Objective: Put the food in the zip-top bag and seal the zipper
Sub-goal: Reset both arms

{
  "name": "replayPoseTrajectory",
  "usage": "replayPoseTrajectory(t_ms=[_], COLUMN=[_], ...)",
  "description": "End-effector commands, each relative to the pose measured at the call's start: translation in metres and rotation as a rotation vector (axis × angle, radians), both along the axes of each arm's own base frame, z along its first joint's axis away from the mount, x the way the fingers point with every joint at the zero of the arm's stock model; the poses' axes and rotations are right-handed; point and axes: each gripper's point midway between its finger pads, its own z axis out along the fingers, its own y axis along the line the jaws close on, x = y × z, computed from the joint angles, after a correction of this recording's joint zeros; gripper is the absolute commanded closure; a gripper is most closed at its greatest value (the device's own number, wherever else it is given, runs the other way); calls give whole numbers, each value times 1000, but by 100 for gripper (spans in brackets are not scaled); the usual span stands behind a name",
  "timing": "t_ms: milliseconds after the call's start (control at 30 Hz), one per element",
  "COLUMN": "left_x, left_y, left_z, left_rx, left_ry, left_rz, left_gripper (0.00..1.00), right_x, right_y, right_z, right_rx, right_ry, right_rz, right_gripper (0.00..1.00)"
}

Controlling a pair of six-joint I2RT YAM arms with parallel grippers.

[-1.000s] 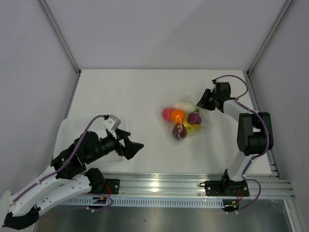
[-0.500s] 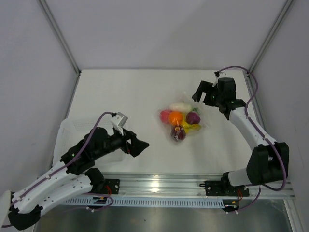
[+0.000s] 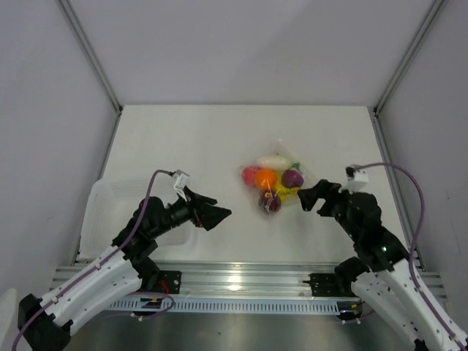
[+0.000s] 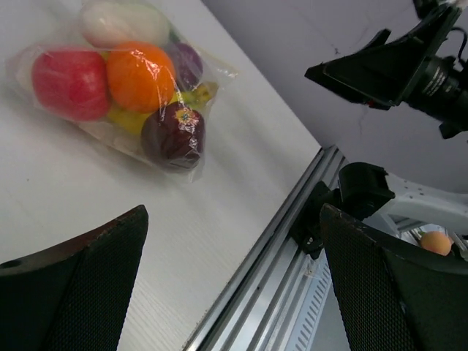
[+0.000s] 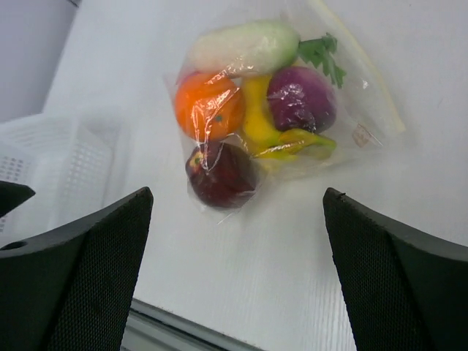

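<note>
White table [image 3: 183, 146], frame centre: the filled zip-top bag [image 3: 279, 179] lies just left of my right gripper [image 3: 301, 200], farther right of my left gripper [image 3: 221, 206]; both gape wide, holding nothing.

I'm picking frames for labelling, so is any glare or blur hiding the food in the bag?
Top view: evenly lit, zip-top bag small but sharp, glare only on the metal rail. Left wrist view: white streaks on the plastic over the orange one, the gripper's own fingers blurred up close. Right wrist view: similar sheen, food slightly soft, all pieces still readable.
</note>
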Motion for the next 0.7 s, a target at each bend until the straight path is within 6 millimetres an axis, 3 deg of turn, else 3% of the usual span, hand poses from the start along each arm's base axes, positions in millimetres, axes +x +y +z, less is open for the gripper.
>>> replayPoseTrajectory(t_ms=[0,33,67,133,167,200,233,267,433,467,600,667], left_x=[-10,-14,-21,-32,-33,-44,-45,-51,-59,-62,-60,-59], left_y=[11,14,20,27,27,38,39,46,33,34,36,35], left_z=[36,38,25,37,11,35,23,30,10,16,10,7], left_rx=[-203,-225,-242,-337,-342,-450,-467,-520,-464,-482,-549,-573], left_ry=[-150,-170,-184,-238,-218,-291,-295,-344,-300,-314,-308,-281], left_rz=[24,22,19,13,12,14,17,16,-72,-78,-70,-68], left_gripper=[0,0,0,1,0,0,1,1,0,1,1,1], right_x=[-23,-26,-35,-39,-43,-46,-47,-48,-45,-44,-42,-42], right_y=[-21,-25,-24,-25,-25,-26,-27,-26,-31,-32,-31,-24], right_z=[-2,-2,-3,-6,-9,-18,-22,-26,-53,-57,-86,-88], right_rx=[98,147,194,249,291,283,288,304,308,305,276,281], right_ry=[-63,-67,-94,-86,-77,-53,-46,-38,29,33,79,75], right_rz=[-91,-129,-110,-133,-141,-143,-150,-148,-220,-231,-252,-216], right_gripper=[1,1,1,1,1,1,1,1,1,1,1,1])
